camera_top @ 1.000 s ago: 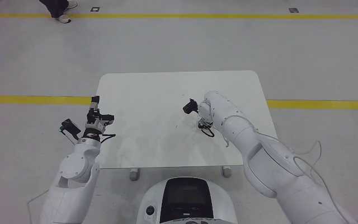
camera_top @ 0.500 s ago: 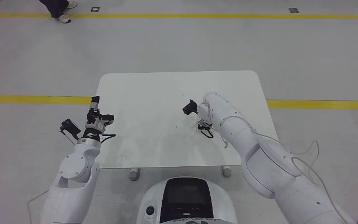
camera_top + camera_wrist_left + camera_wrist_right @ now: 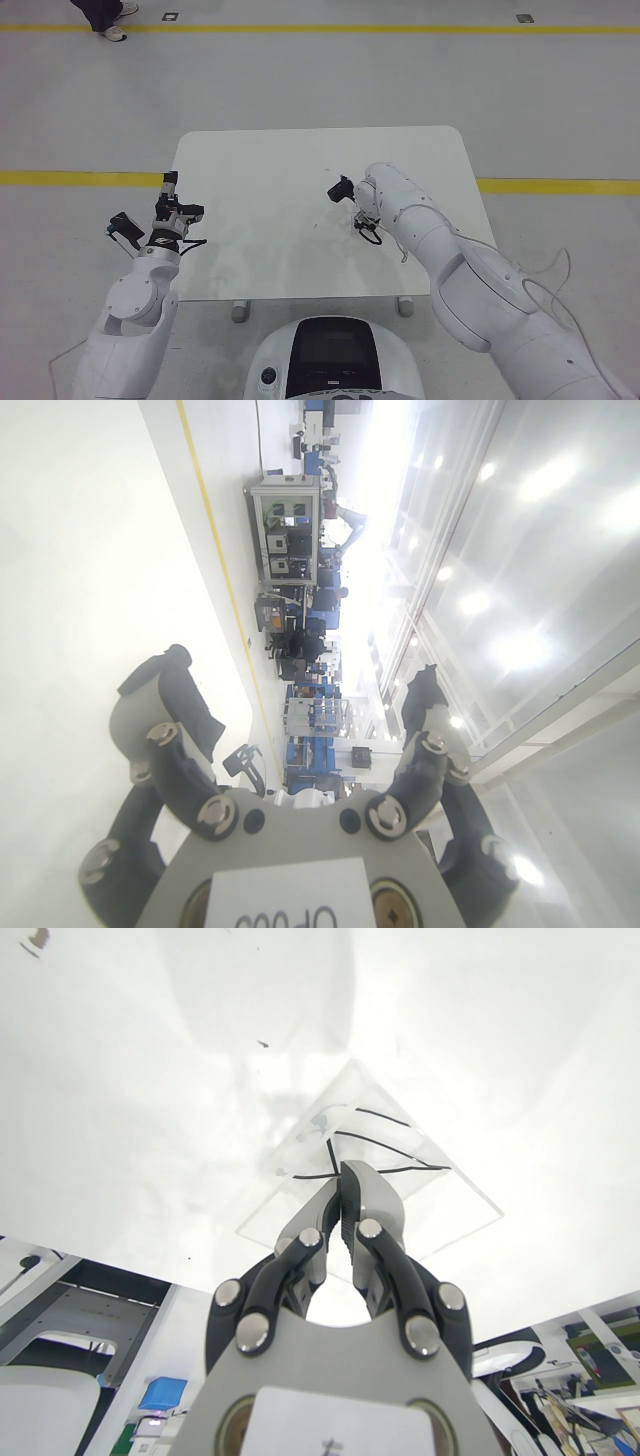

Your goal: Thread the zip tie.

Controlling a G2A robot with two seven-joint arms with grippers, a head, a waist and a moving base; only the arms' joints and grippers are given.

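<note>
Your zip tie [image 3: 380, 1143] is a thin black strip lying on the clear plate [image 3: 452, 1210], reaching close to the plate's edges. You see it as several slender strands. Two longer, slightly curved ones run side by side across the plate's middle. Two shorter ones meet at the right gripper [image 3: 341, 1173], whose closed tips pinch it there. You cannot tell whether the strands belong to one tie or more.
</note>
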